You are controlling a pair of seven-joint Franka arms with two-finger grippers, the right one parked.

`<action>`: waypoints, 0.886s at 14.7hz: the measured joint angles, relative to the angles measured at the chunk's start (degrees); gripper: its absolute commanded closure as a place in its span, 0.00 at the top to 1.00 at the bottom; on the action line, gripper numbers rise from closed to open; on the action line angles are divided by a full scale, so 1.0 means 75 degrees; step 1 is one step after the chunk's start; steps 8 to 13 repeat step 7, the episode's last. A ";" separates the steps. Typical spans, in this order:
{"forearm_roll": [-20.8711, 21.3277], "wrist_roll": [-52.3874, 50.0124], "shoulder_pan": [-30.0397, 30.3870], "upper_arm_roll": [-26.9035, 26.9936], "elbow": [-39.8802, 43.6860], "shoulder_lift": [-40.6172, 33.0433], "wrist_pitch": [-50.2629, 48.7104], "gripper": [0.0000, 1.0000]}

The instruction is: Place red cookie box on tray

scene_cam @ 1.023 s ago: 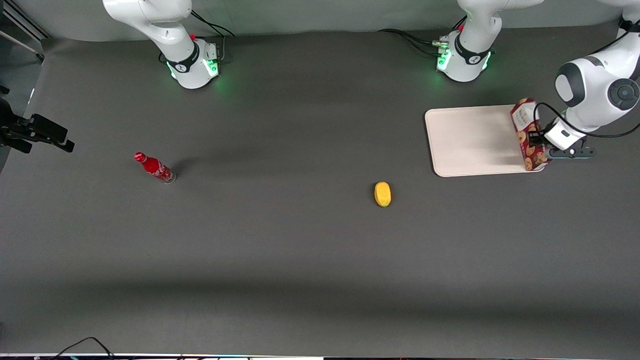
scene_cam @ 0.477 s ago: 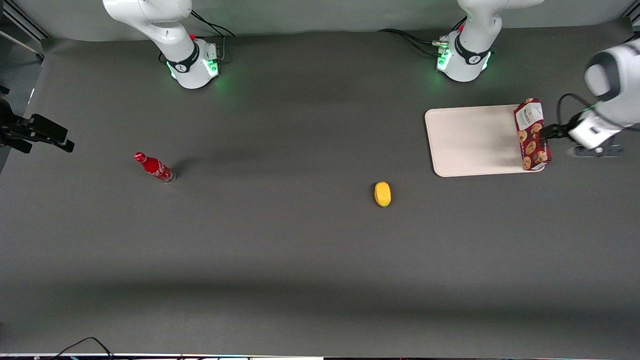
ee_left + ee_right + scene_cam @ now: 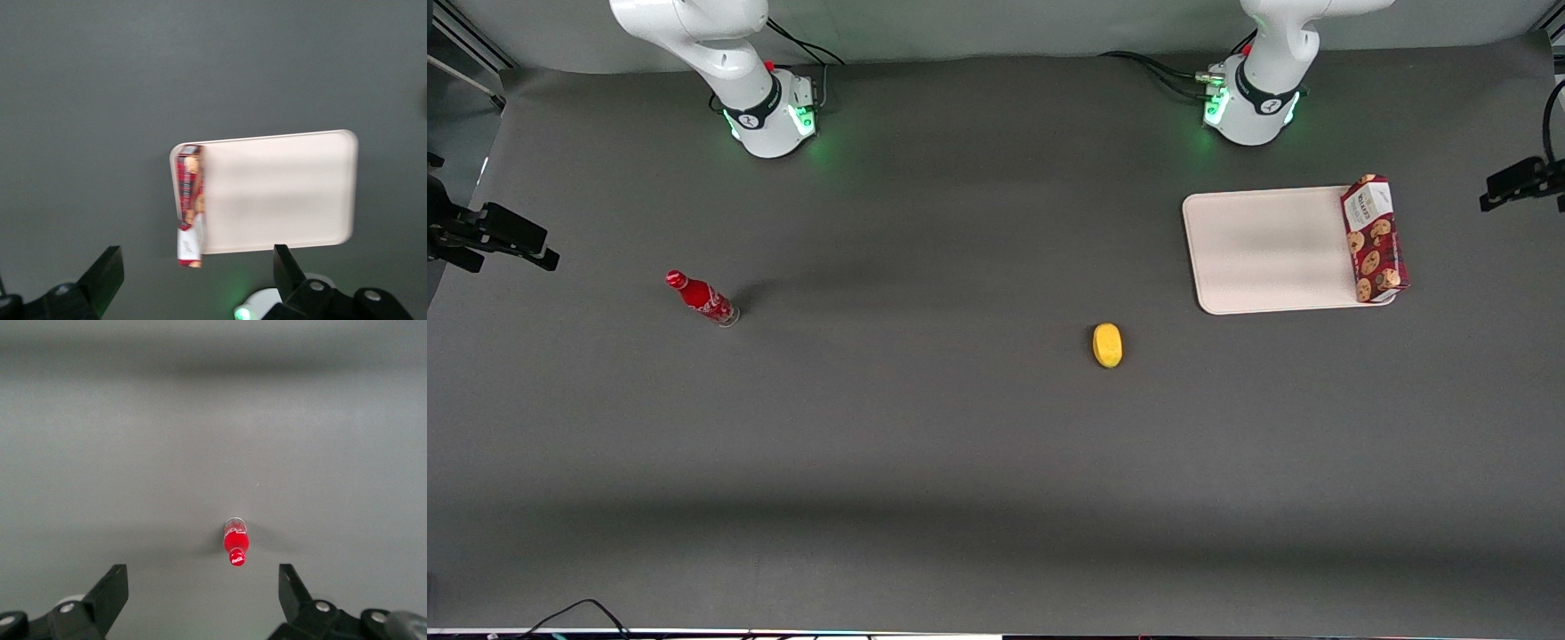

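Note:
The red cookie box [image 3: 1375, 238] rests on the cream-white tray [image 3: 1267, 253], along the tray's short edge at the working arm's end of the table. It stands on a long side, with the cookie print facing up toward the front camera. My left gripper [image 3: 1507, 187] is well away from the box, at the edge of the front view, and holds nothing. In the left wrist view the gripper [image 3: 195, 267] is open, high above the box [image 3: 189, 203] and the tray [image 3: 280, 193].
A yellow oval object [image 3: 1107, 345] lies on the dark table, nearer the front camera than the tray. A small red soda bottle [image 3: 701, 299] stands toward the parked arm's end; it also shows in the right wrist view [image 3: 235, 547]. The working arm's base [image 3: 1252, 105] stands near the tray.
My left gripper has let go of the cookie box and pulled away from it toward the table's end. The box stays on the tray's edge.

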 measured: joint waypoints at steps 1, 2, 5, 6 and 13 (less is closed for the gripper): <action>-0.0134 -0.0443 -0.0010 -0.0251 0.0308 0.0033 -0.0323 1.00; -0.0208 -0.0850 -0.0019 -0.0560 0.0484 0.0075 -0.0527 1.00; -0.0414 -0.1704 -0.0055 -0.1418 0.0684 0.0243 -0.0666 1.00; -0.0438 -0.1789 -0.0062 -0.1556 0.0757 0.0296 -0.0714 1.00; -0.0443 -0.1811 -0.0061 -0.1600 0.0845 0.0336 -0.0775 1.00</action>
